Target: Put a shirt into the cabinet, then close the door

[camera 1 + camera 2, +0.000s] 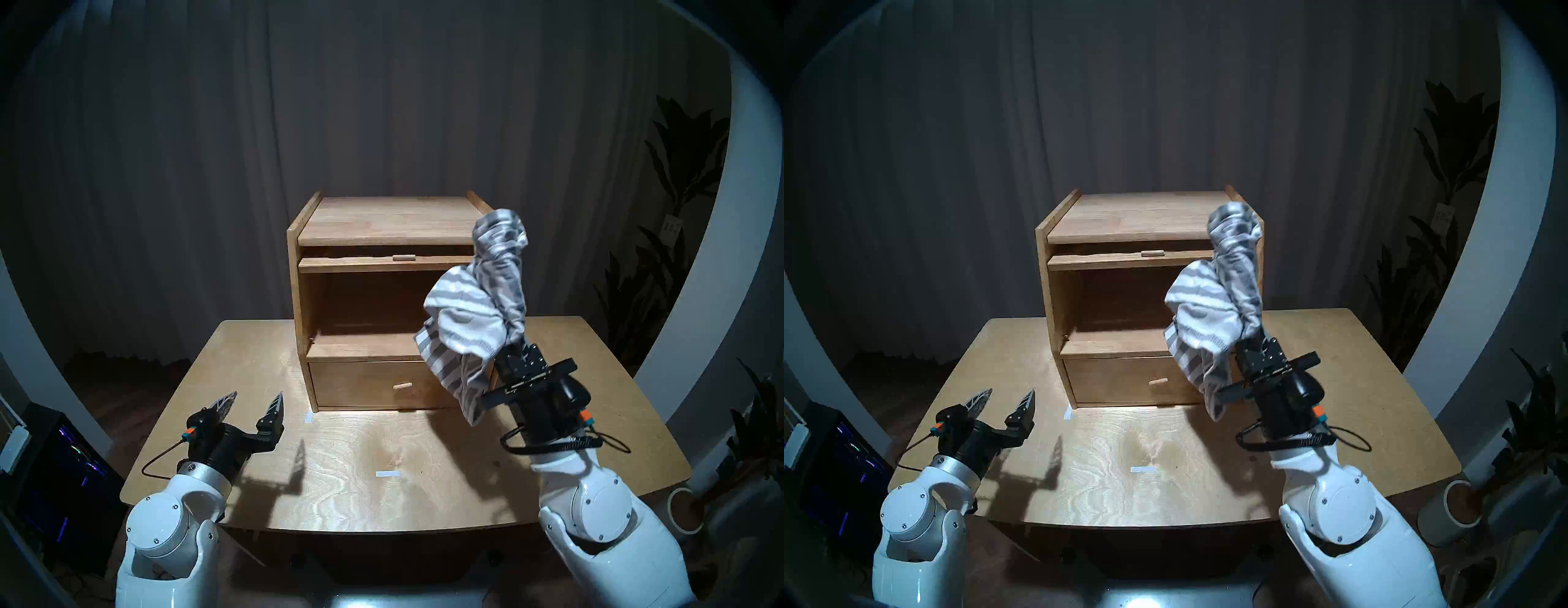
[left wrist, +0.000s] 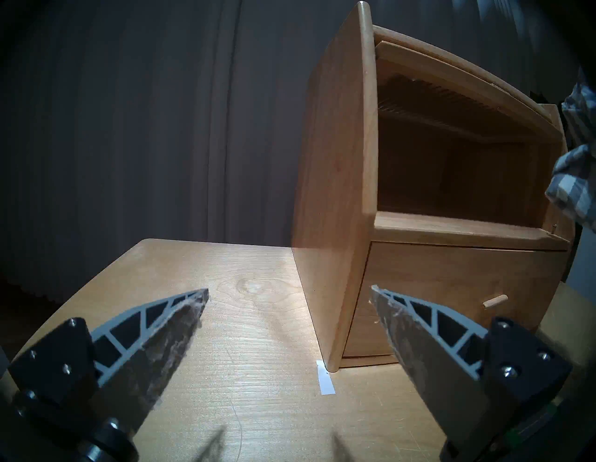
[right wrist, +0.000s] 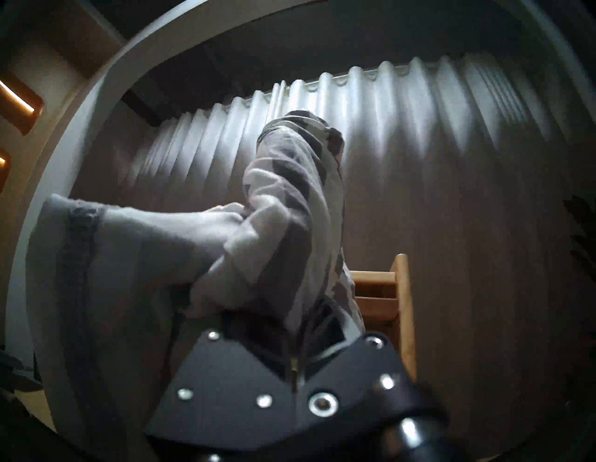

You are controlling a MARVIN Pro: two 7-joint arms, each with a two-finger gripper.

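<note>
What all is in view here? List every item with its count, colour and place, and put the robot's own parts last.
cabinet: one, light wood, at the back middle of the table, compartment open.
door: one, light wood, flipped up under the cabinet top.
drawer: one, light wood, bottom of cabinet, closed.
shirt: one, grey and white striped, held up in front of the cabinet's right side.
table: one, light wood, centre.
tape strips: two, white, on the table.
curtain: grey, behind.
plants: dark, far right.
left hand: black, open, empty, above the table's left.
right hand: black, shut on shirt.
</note>
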